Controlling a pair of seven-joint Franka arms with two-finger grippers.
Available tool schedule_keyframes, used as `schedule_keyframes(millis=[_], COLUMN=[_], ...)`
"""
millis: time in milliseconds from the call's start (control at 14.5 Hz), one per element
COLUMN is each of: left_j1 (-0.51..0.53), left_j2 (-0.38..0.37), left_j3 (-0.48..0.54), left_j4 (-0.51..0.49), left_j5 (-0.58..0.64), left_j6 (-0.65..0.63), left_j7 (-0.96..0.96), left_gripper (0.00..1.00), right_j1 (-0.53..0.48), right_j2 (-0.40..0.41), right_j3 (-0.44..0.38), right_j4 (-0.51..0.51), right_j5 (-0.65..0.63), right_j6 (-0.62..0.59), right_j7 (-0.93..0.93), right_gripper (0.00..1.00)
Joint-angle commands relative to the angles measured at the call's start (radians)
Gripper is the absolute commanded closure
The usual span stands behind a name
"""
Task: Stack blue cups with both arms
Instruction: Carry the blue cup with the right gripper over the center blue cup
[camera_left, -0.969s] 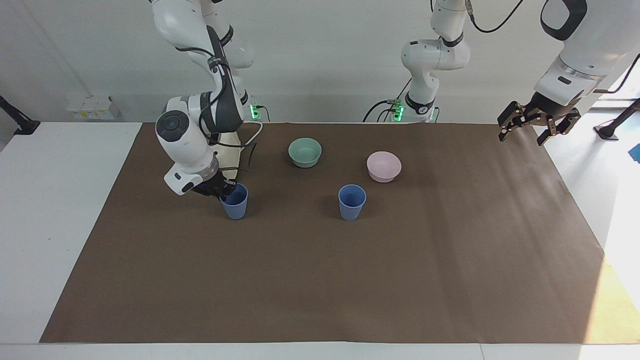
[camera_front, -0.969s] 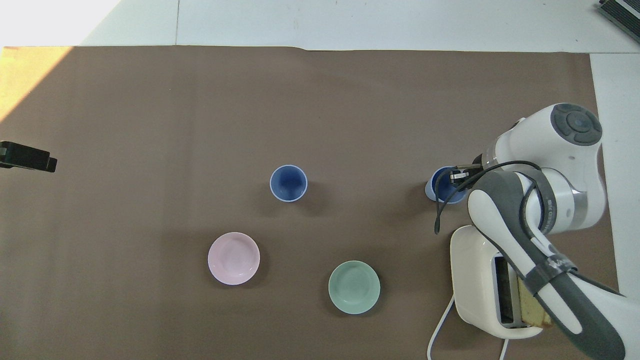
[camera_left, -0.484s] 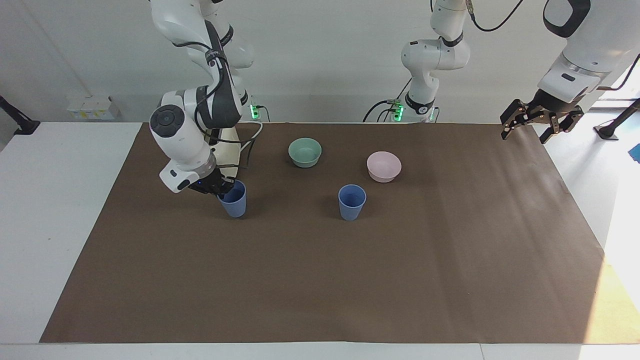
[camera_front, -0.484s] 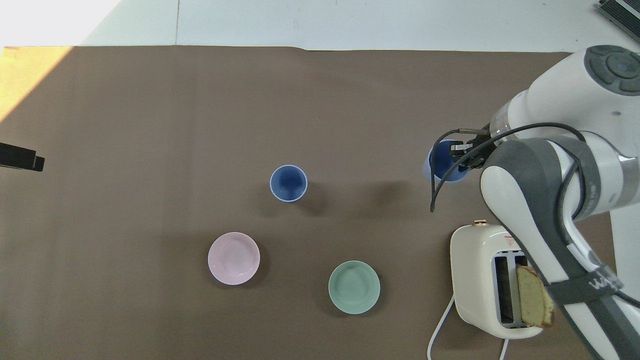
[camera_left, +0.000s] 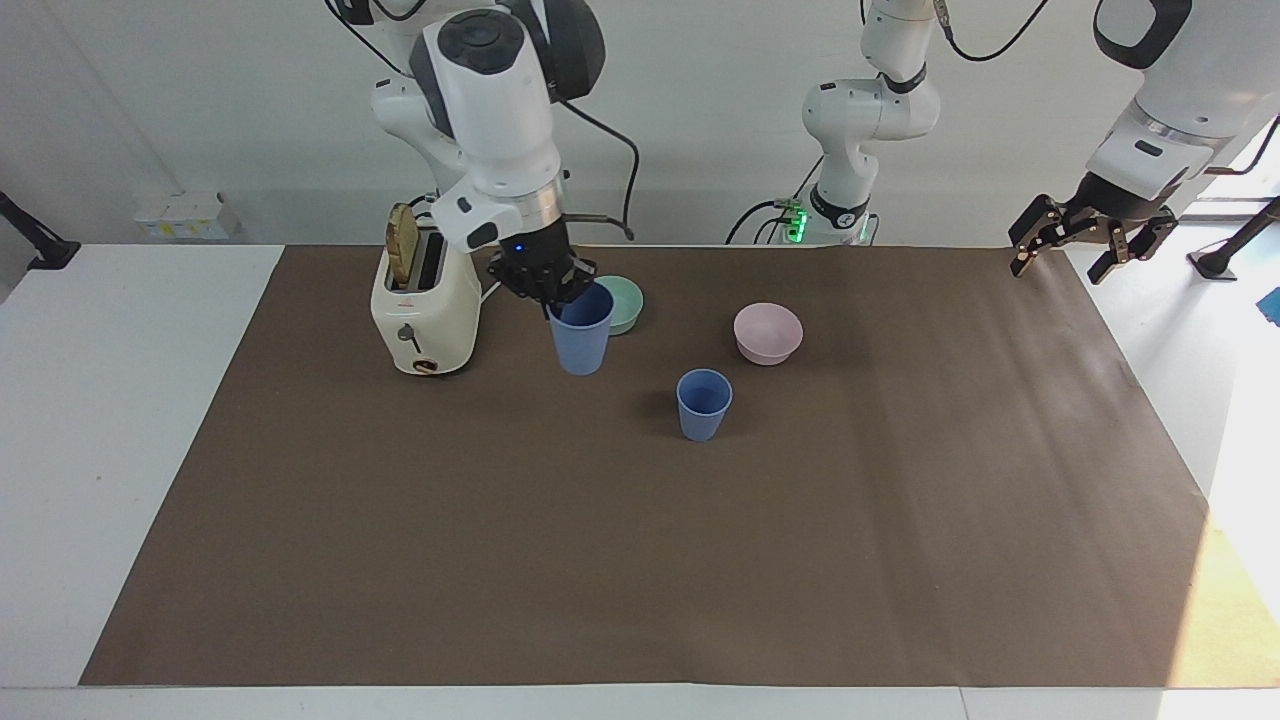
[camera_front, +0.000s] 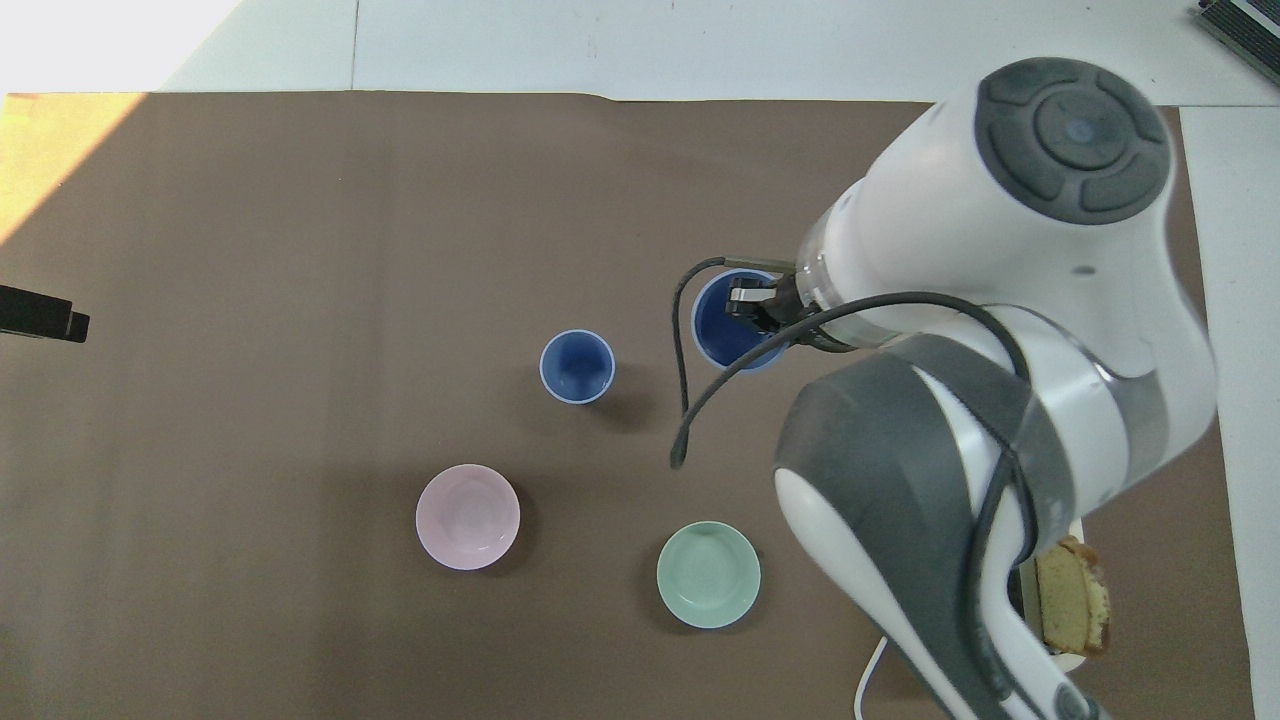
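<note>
One blue cup is up in the air, matte and tapered, pinched at the rim by the right gripper over the brown mat. The other blue cup stands empty mid-mat, near the empty pink bowl and green bowl. The toaster has a bread slice in it. The left gripper waits with fingers apart over the mat's corner.

One matte blue plastic tumbler, a mint-green bowl, a pale pink bowl and a cream toaster holding golden-brown bread sit on plain brown table paper bordered white, with a second such tumbler held above.
</note>
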Motion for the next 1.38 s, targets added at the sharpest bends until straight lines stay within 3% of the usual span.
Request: schedule_keyframes(millis=[0,208,484,1314], left_j1=[0.013,0.014,0.014,0.013], left_j2=[-0.011,-0.012,-0.012,-0.012], left_j3=[-0.008,-0.008,-0.008,-0.008], left_j4=[0.000,-0.002,-0.002,-0.003], left_j5=[0.005,0.005,0.007,0.005], left_j6=[-0.006,-0.006,-0.005,-0.005], left_j7=[0.005,0.007,0.008,0.004], left_gripper=[0.00,0.00,0.00,0.00], right_j1=[0.092,0.169,0.207,0.183], right_j2=[0.127,0.181,0.225,0.233], right_j3=[-0.001,-0.011,-0.011,-0.008], right_j4=[0.156,0.225,0.224,0.058], right_j5=[-0.009,-0.019,-0.021,-0.027], right_j6=[-0.017,0.005,0.062,0.178], right_j7=[0.085,0.150,0.197,0.194], right_gripper=[1.00,1.00,1.00,1.00])
